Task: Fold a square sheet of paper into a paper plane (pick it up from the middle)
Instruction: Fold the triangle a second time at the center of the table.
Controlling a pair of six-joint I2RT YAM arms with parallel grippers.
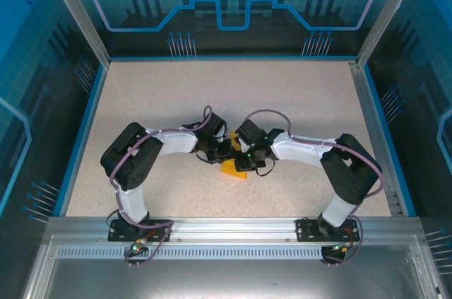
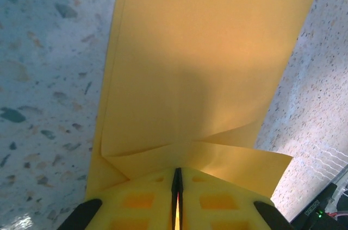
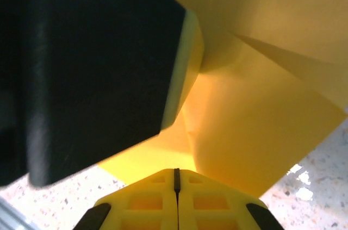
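At mid-worktop [image 1: 148,108], left fingers [image 2: 138,189] and right fingers [image 3: 149,186] are clamping closed on the paper [image 2: 206,50], which is showing several folds, the folding seemingly unfinished.

Your left hand [image 2: 176,189] pinches the near end of the folded sheet of paper [image 2: 206,67], above the speckled table [image 2: 49,78].

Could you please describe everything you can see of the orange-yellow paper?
The sheet of paper is thin, plain orange-yellow and unmarked, and it is already folded. The left wrist view shows a long band with straight edges and overlapping creased flaps near the left end effector, which is shut on its end. The right end effector pinches another part. From above, it is at the middle of the table, mostly hidden under both wrists.
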